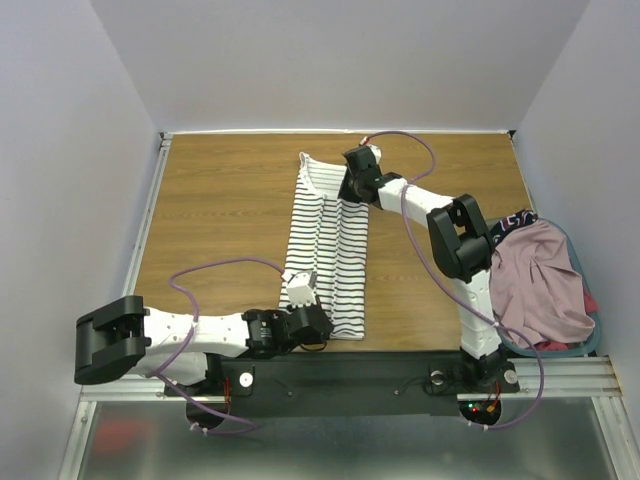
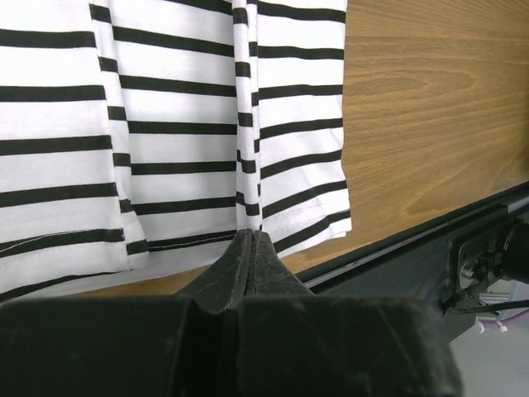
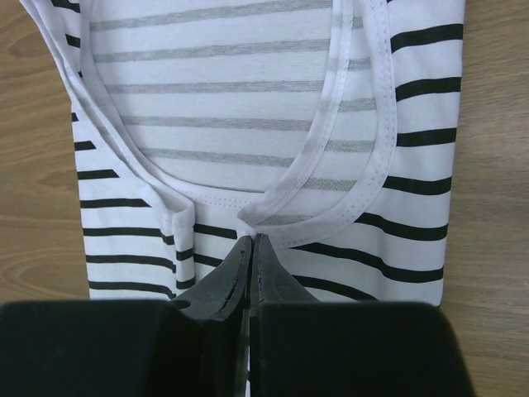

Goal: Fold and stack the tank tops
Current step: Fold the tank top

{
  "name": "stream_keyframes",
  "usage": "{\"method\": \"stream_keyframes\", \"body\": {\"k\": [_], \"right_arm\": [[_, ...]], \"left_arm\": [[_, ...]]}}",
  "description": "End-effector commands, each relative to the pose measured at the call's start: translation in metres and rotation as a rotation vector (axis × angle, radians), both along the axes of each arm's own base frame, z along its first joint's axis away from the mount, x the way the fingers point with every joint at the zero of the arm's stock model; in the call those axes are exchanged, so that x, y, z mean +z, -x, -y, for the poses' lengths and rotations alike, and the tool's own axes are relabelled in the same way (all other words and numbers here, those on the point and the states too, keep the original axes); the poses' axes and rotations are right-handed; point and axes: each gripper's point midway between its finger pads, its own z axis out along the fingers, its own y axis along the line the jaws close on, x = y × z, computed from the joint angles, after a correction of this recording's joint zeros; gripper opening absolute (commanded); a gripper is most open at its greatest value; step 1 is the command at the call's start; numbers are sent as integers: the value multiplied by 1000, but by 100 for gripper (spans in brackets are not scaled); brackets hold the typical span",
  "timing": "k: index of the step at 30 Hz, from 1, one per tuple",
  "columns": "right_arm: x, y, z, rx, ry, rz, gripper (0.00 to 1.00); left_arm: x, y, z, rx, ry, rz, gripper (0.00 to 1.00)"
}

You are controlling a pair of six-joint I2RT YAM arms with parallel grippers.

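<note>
From above, we see the striped tank top [image 1: 330, 240] lying as a long narrow strip mid-table [image 1: 220, 200]. The right gripper [image 1: 348, 192] is at its neckline, upper middle, and the left gripper [image 1: 312, 325] at its hem, lower middle, a hold we judge suits folding 1 long side in over the middle; the pink tank top [image 1: 540, 280] lies crumpled in the basket [image 1: 601, 330] at the right edge. In the left wrist view, the left gripper [image 2: 250, 240] has its 2 fingers pressed together on the hem of the striped tank top [image 2: 182, 124], with creases running into the tips. In the right wrist view, the right gripper [image 3: 250, 244] is likewise closed, pinching the puckered neckline binding of the striped tank top [image 3: 248, 99].
</note>
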Motion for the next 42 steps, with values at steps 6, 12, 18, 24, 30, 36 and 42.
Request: {"method": "stream_keyframes", "body": {"k": [6, 12, 18, 24, 30, 36, 42], "right_arm": [[33, -22, -16, -25, -38, 105, 2], [25, -24, -19, -23, -42, 92, 3], [20, -23, -21, -22, -45, 81, 3], [26, -24, -26, -4, -64, 86, 18], [65, -22, -32, 47, -102, 133, 61], [82, 3, -8, 42, -42, 144, 69], [51, 25, 11, 34, 21, 73, 67]], "left_arm": [[-9, 3, -21, 34, -51, -25, 0], [-15, 6, -26, 41, -64, -42, 0], [-17, 5, -30, 53, -76, -44, 0], [-10, 3, -31, 61, -77, -31, 16], [25, -5, -32, 92, -10, 22, 43], [53, -24, -49, 197, 15, 78, 50], [92, -127, -86, 321, -40, 208, 50]]}}
